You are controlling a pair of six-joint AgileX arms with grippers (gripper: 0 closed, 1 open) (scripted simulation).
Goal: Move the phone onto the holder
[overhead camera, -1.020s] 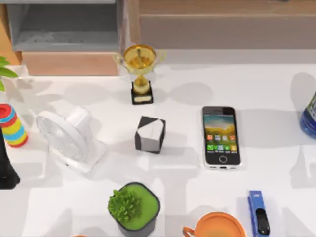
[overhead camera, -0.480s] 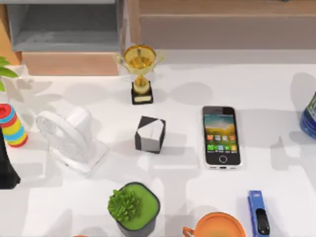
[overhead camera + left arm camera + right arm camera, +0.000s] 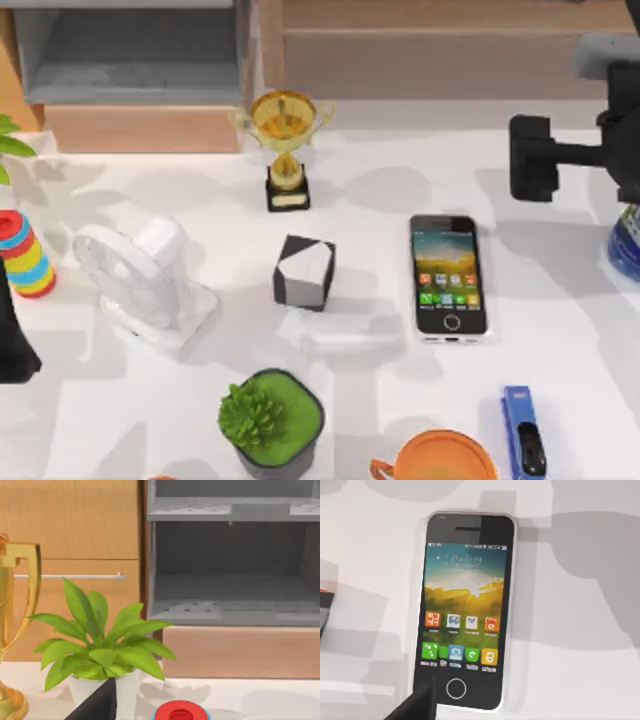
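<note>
Table (image 3: 560, 380): one white top, everything below stands on it.
Shelf unit (image 3: 130, 55): one grey open case behind the trophy, against wooden cabinets.
Fan (image 3: 135, 280): one white desk fan, well left of the phone, tilted.
Right arm: dark, at the top view's right edge, above and right of the phone.
Right gripper (image 3: 530, 158): black, near the phone's top right corner, apart from it; whether its jaws are parted or closed I cannot tell.
Left arm: parked at the table's left edge, well left of the phone; a dark part shows beside the ring stack (image 3: 26, 255).
Left gripper: jaw state not visible; cannot tell.
Phone (image 3: 448, 278) (image 3: 465, 610): one, lying flat and face up right of centre, screen lit, two rows of four app icons, round home button at the near end; icon captions too small to read.
Trophy (image 3: 284, 140): one, gold on a black base, up and left of the phone; plate unreadable.
Potted plants: two, one (image 3: 268, 420) down-left of the phone, one leafy (image 3: 102, 650) far left.
Phone holder: one, black with a whitish face, just left of the phone.
Orange cup (image 3: 440, 458): one, below the phone.
Blue stapler (image 3: 522, 432): one, below and right of the phone.
</note>
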